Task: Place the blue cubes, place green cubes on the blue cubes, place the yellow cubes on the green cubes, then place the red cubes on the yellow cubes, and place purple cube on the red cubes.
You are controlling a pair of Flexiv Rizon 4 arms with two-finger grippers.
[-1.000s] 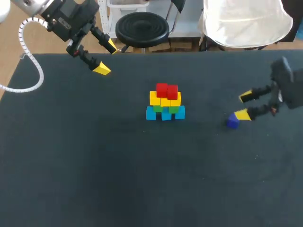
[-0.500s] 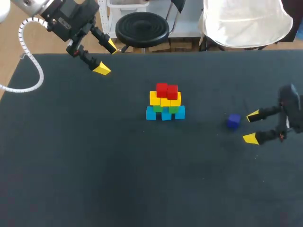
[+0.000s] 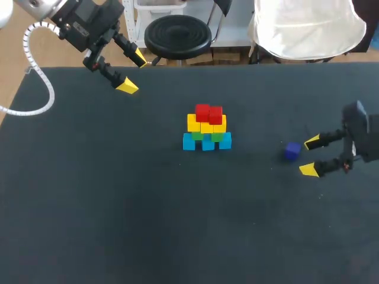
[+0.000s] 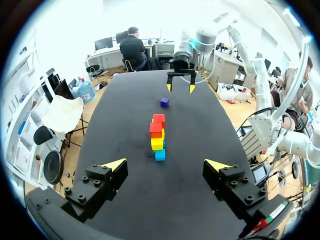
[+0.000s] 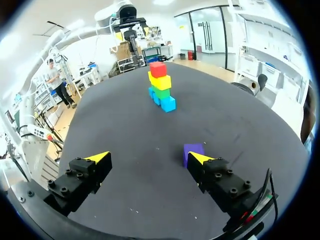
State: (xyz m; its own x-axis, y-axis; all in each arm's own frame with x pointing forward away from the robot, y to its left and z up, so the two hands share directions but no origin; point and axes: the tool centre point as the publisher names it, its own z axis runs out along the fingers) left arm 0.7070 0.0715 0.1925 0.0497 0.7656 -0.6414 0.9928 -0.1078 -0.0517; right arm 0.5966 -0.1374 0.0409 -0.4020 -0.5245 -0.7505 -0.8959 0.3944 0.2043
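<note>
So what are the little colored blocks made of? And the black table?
The stacked cubes and the purple cube look like painted wood or hard plastic: flat solid colours, sharp edges, little shine. I can't tell which. The table seems covered in matte black cloth or felt: dull, no reflections.

Cube stack point(image 3: 206, 129) far from purple cube point(image 3: 291, 151)

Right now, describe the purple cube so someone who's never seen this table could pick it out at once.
On the black table, find the colourful cube stack in the middle, then look towards the right arm. Just ahead of its open jaws sits the purple cube. It is the only cube off the stack and the only purple one.
</note>
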